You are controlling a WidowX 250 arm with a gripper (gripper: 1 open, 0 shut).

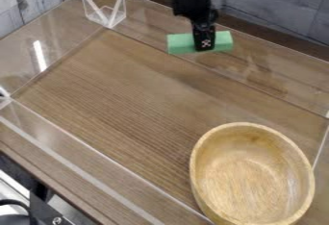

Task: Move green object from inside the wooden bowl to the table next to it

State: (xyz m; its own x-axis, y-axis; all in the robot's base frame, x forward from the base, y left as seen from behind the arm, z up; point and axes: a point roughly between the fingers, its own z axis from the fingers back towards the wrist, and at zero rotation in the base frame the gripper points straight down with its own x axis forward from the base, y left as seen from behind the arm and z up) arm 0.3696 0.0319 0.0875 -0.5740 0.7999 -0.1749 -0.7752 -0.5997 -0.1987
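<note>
The mint-green object (pixel 183 43) hangs over the far edge of the table (pixel 129 104), with my black gripper (pixel 203 42) shut on its middle from above. Its two ends stick out left and right of the fingers. The wooden bowl (pixel 252 174) sits at the near right corner, far from the gripper, and nothing lies inside it.
Low clear plastic walls (pixel 52 142) border the tabletop. A clear triangular bracket (pixel 103 11) stands at the back left corner. A grey wood-plank wall runs behind the table.
</note>
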